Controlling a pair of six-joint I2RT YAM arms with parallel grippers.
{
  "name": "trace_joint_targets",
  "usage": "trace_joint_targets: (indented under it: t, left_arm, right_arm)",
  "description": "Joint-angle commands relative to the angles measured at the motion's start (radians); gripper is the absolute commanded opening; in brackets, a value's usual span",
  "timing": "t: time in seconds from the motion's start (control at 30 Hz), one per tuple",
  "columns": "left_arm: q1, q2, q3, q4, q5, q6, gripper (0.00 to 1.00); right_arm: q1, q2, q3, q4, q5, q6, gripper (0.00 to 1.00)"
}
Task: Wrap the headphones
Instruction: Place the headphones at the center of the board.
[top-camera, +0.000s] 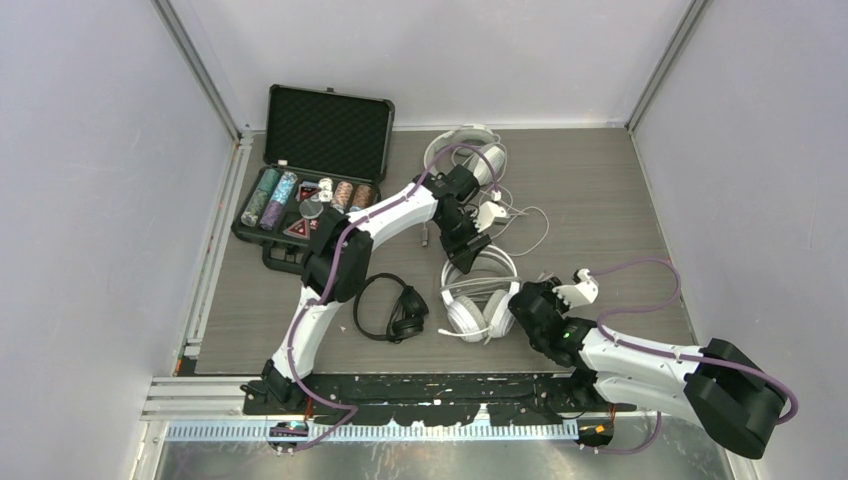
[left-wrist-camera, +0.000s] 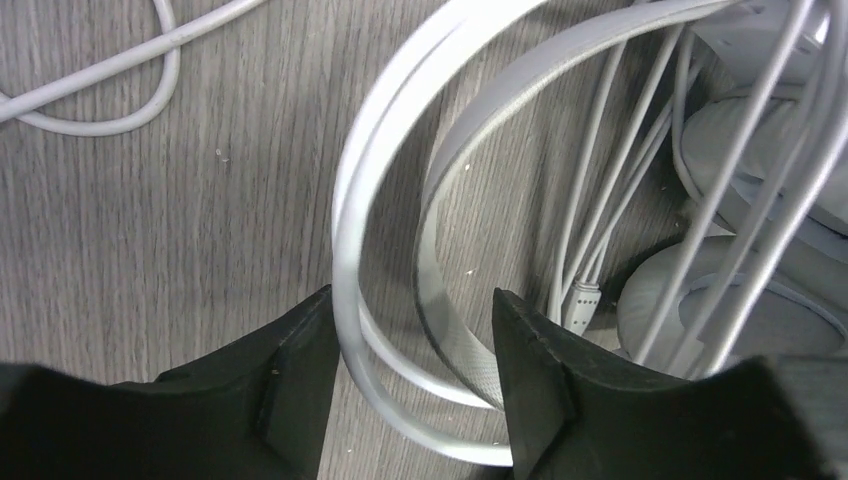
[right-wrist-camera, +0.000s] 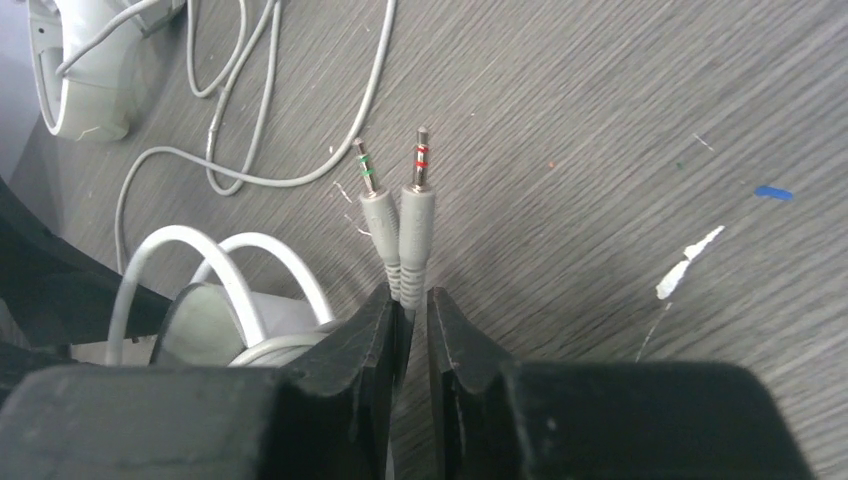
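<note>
The left claw (left-wrist-camera: 412, 320) is standing spread over the near white headset (top-camera: 467, 316). The headband (left-wrist-camera: 350, 200) is running between its two fingers, and the left finger is sitting right at the band's outer edge. The right claw (right-wrist-camera: 408, 305) is pinching the twin plugs (right-wrist-camera: 405, 210) side by side, with bare surface (top-camera: 610, 190) lying open to their right. Loose pale cord (top-camera: 528, 228) is sprawling toward the far white headset (top-camera: 470, 150). The black headset (top-camera: 395, 312) is lying just left, near the front edge. The open case (top-camera: 325, 130) is filling the far-left corner.

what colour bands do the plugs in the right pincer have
Green on one jack plug, red on the second plug; clearest in the right wrist view.
</note>
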Motion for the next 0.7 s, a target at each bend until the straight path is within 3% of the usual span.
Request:
trace_joint_targets:
  t: [0.0, 0.3, 0.43, 0.67]
  left_arm:
    - [-0.002, -0.051, 0.034, 0.009, 0.026, -0.035, 0.59]
    - [-0.002, -0.095, 0.041, 0.021, 0.038, -0.087, 0.63]
    - [-0.002, -0.12, 0.042, 0.039, 0.044, -0.125, 0.64]
    - [0.015, -0.18, 0.086, 0.031, -0.007, -0.218, 0.72]
  right_arm:
    - [-0.005, -0.009, 0.029, -0.045, 0.122, 0.061, 0.26]
    - [-0.006, -0.053, 0.06, -0.128, 0.122, 0.062, 0.28]
    - [-0.007, -0.115, 0.072, -0.19, 0.118, 0.064, 0.37]
    - [-0.006, -0.215, 0.177, -0.454, 0.143, 0.136, 0.43]
